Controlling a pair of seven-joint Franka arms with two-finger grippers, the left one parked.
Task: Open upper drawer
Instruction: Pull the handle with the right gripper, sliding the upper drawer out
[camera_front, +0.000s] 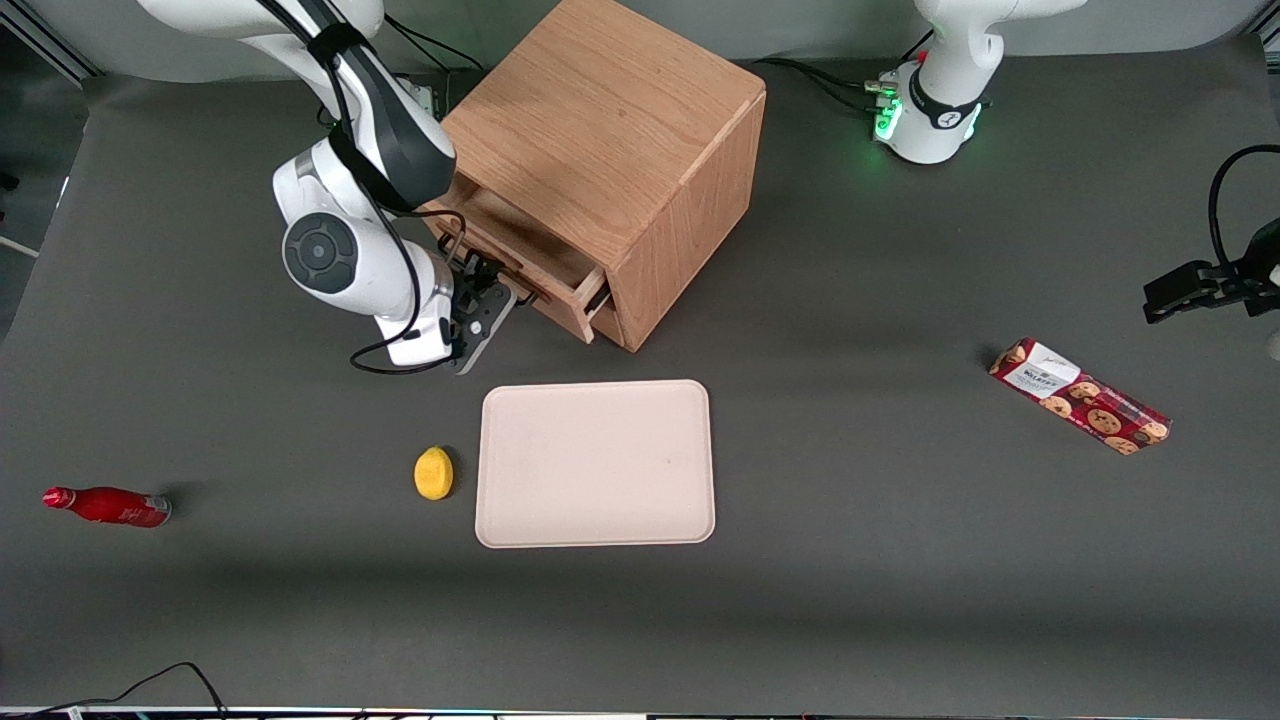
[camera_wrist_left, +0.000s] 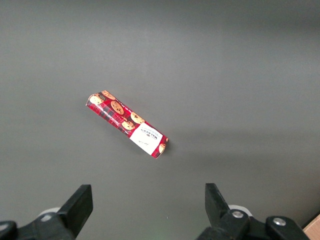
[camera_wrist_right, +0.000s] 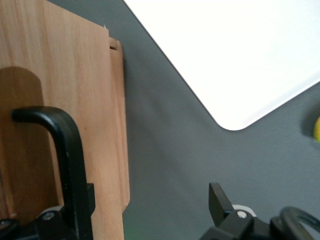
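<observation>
The light-brown cabinet (camera_front: 610, 130) stands at the back of the table. Its upper drawer (camera_front: 560, 290) is pulled partway out, and its shallow inside shows under the cabinet top. My right gripper (camera_front: 492, 303) is at the drawer front, nearer the working arm's end of it. In the right wrist view the gripper (camera_wrist_right: 152, 207) is open. One finger (camera_wrist_right: 89, 194) lies against the black bar handle (camera_wrist_right: 67, 150), and the other finger (camera_wrist_right: 220, 200) hangs over bare table. The edge of the drawer front (camera_wrist_right: 107, 150) lies between the fingers. The lower drawer is hidden.
A pale tray (camera_front: 596, 463) lies nearer the front camera than the cabinet, with a yellow lemon (camera_front: 433, 472) beside it. A red bottle (camera_front: 108, 506) lies toward the working arm's end. A red cookie box (camera_front: 1080, 396) lies toward the parked arm's end.
</observation>
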